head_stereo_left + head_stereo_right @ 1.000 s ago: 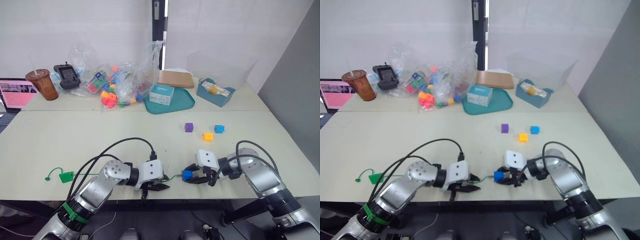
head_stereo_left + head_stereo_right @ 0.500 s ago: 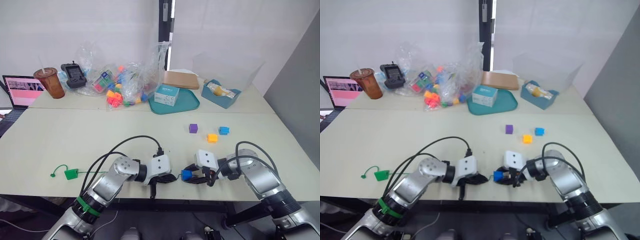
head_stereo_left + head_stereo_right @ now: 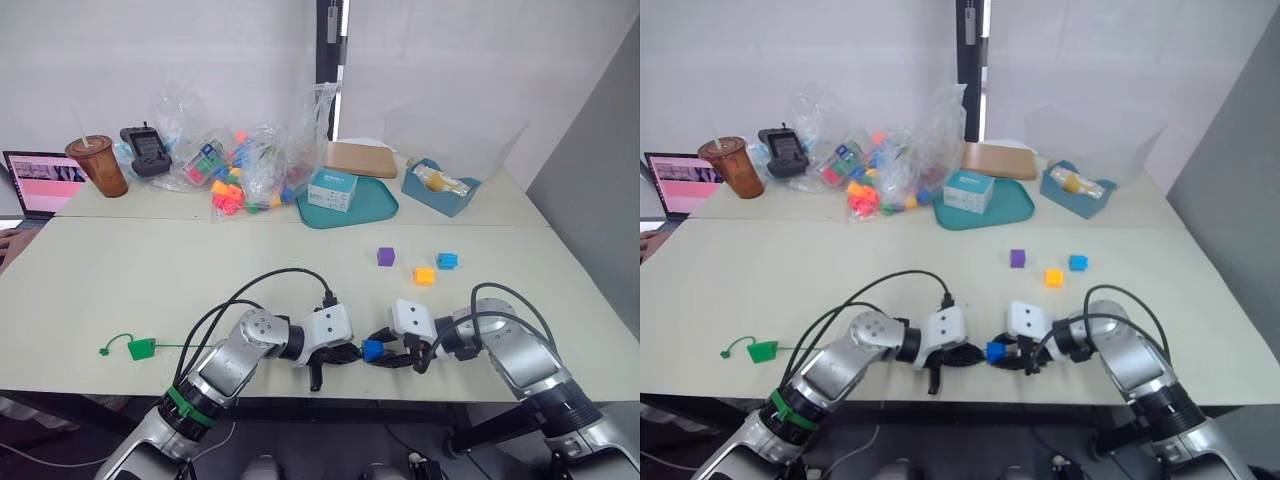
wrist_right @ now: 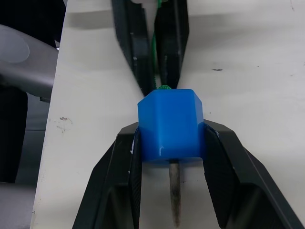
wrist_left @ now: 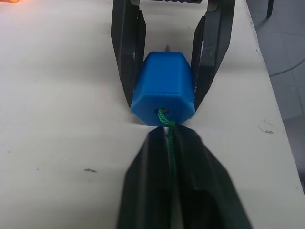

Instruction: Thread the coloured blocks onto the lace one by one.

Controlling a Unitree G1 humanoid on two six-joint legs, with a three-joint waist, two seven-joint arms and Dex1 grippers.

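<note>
We're mid-thread on a blue block (image 5: 164, 90): the right gripper (image 4: 171, 179) has its jaws clamped on the block's two sides at the near edge of the table (image 3: 150, 290), and the left gripper (image 5: 172, 157) has its jaws pinched narrow on the green lace (image 5: 169, 143), right at the mouth of the block's hole. In the right wrist view the stiff needle tip (image 4: 175, 191) is already poking out the far face of the block, so the tip is through and the cord follows it in from the left side. The rest of the lace trails left across the table to its flat green tab (image 3: 140, 348), well apart from both grippers. Still loose further back on the table, near each other: a purple block (image 3: 385, 256), an orange-yellow block (image 3: 424, 275) and a second blue block (image 3: 446, 260). We judge the task as early, first block not yet run down the cord. Next move likely needs the tip caught on the exit side and pulled, while the left lets go of the cord and takes hold of the block; regrip is the risky bit, since releasing either side could let the block slip back off the tip.
</note>
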